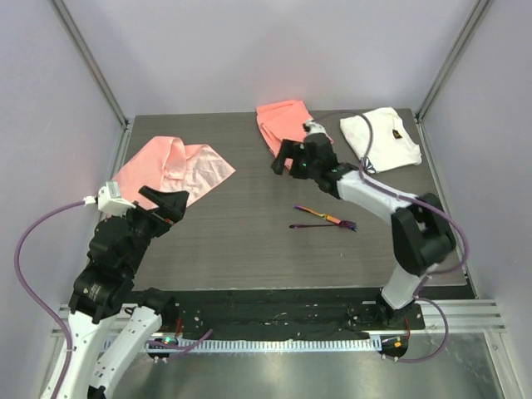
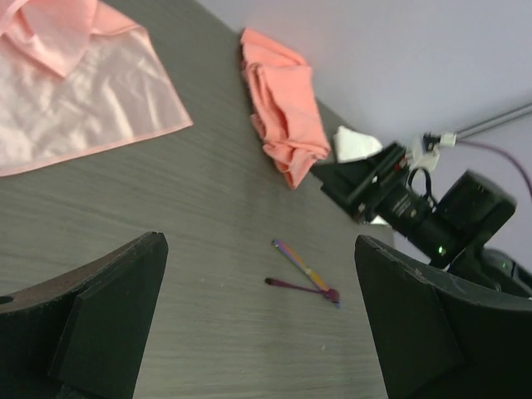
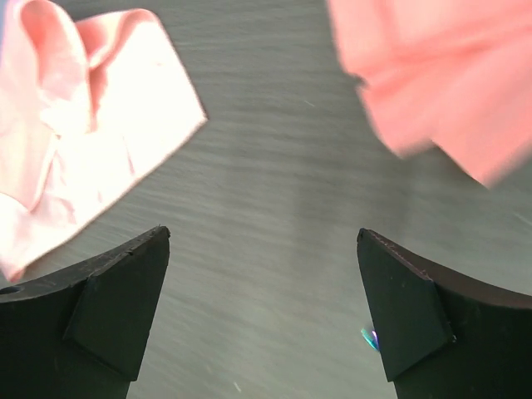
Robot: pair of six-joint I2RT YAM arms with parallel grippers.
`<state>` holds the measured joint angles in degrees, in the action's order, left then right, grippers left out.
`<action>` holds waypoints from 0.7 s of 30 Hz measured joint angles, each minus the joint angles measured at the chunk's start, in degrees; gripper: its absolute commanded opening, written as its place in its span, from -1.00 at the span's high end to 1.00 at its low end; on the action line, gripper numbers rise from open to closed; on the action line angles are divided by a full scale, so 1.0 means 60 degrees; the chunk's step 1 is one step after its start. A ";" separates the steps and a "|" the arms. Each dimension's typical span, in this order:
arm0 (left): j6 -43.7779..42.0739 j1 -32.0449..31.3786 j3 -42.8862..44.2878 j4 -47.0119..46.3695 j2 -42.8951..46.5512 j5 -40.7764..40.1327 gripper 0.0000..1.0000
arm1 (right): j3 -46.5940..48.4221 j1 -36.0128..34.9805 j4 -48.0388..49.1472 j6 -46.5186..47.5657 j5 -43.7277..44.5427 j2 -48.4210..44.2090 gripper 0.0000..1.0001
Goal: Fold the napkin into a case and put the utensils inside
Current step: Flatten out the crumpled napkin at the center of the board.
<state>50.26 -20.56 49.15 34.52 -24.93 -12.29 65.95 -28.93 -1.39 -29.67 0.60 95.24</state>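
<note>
The glossy pale-pink napkin [image 1: 179, 170] lies loosely rumpled at the table's far left, partly folded over itself; it also shows in the left wrist view [image 2: 75, 100] and the right wrist view [image 3: 91, 141]. No case shape shows. The two purple iridescent utensils [image 1: 324, 219] lie crossed on the bare table right of centre, also in the left wrist view [image 2: 303, 274]. My left gripper [image 1: 166, 204] is open and empty, just near of the napkin. My right gripper [image 1: 288, 162] is open and empty, hovering above the table between the napkin and the coral cloth.
A thicker coral-orange cloth [image 1: 283, 120] lies bunched at the back centre, just behind my right gripper. A white cloth with a dark mark [image 1: 382, 137] lies at the back right. Grey walls and metal posts stand around the table.
</note>
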 measured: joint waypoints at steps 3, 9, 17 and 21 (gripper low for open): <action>-0.0135 0.0000 0.0528 0.0794 -0.0557 -0.0277 -0.96 | 0.1592 -0.0637 0.0397 -0.0149 -0.0062 0.1723 -0.98; -0.0514 0.0000 0.1421 0.2178 -0.1231 -0.1133 -0.84 | 0.4561 -0.2084 0.0718 -0.0470 0.0280 0.4696 -0.55; -0.0783 0.0000 0.1523 0.2951 -0.1585 -0.1548 -0.79 | 0.7380 -0.3133 0.1049 -0.0138 0.0444 0.7624 -0.04; -0.0747 0.0000 0.1541 0.2980 -0.2084 -0.1370 -0.87 | 0.8776 -0.3096 0.0841 -0.0076 0.0488 0.8776 -0.03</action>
<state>45.78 -20.56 58.39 52.40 -37.43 -20.51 118.61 -47.51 3.66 -30.13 3.53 147.89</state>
